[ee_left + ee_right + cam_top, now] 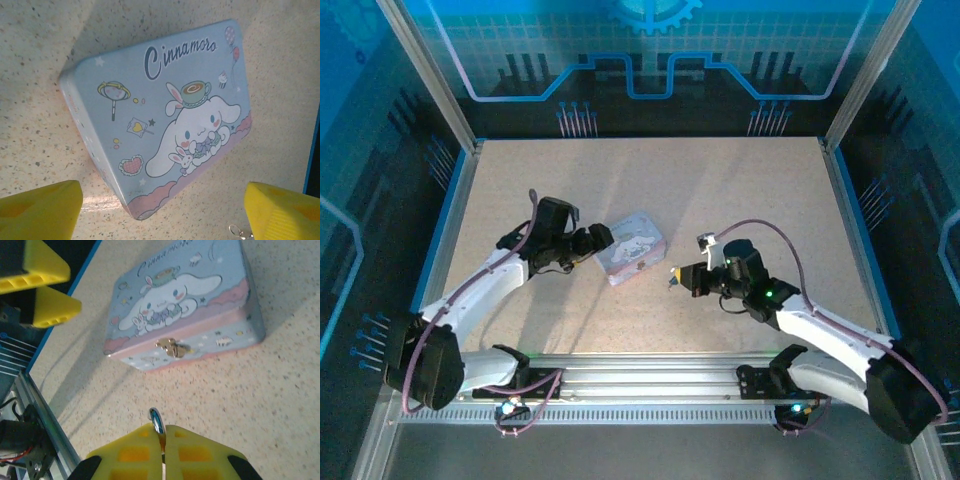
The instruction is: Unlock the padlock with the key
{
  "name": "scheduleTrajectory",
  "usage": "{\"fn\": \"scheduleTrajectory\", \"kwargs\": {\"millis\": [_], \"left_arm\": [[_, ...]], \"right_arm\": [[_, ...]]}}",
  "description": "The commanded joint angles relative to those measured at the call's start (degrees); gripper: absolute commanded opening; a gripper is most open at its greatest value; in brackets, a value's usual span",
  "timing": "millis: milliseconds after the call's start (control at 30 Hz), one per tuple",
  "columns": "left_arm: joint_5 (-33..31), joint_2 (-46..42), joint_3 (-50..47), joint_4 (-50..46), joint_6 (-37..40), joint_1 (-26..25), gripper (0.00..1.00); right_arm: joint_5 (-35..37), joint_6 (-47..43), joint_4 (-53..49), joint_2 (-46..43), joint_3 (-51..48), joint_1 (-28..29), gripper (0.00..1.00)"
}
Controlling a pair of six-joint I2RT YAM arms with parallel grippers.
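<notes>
The pastel blue-and-pink cartoon tin [635, 248] lies in the middle of the table. On its front is a small pale-gold latch [170, 347]. My right gripper [161, 432] is shut on the padlock [157, 422], with a curved shiny metal shackle seen edge-on that sticks out past the fingertips and points at the tin's front side. It hovers a short way in front of the latch, apart from it [671, 278]. My left gripper [161, 210] stands open at the tin's left end [603, 238], with its yellow fingers [40, 210] wide apart and nothing between them but the tin's corner below.
In my left wrist view the held padlock's shackle shows as a small metal ring [238, 232] beside my left gripper's right finger. A blue raised rim [850, 230] and metal posts bound the table. Bare surface lies behind and to the right of the tin.
</notes>
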Motion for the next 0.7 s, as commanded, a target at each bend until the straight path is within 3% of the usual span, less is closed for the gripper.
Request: {"fn": "scheduleTrajectory", "kwargs": {"millis": [0, 133, 400, 667], "left_arm": [[-2.70, -3.81, 0.52, -1.83, 2.07, 1.06, 0.89], [-4.67, -7.48, -0.72, -2.29, 2.56, 1.81, 0.99], [-4.85, -10.93, -1.90, -3.28, 2.64, 3.86, 0.99], [-4.71, -11.00, -2.07, -3.56, 2.69, 4.62, 0.99]], "right_arm": [[-0.96, -2.35, -12.52, -3.95, 2.22, -0.91, 0.09], [-1.36, -1.76, -18.69, -7.44, 2.01, -0.97, 0.09], [-1.89, -0.35, -23.86, -9.51, -0.16, -1.06, 0.09], [-3.23, 0.19, -22.34, -5.30, -2.15, -1.15, 0.09]]}}
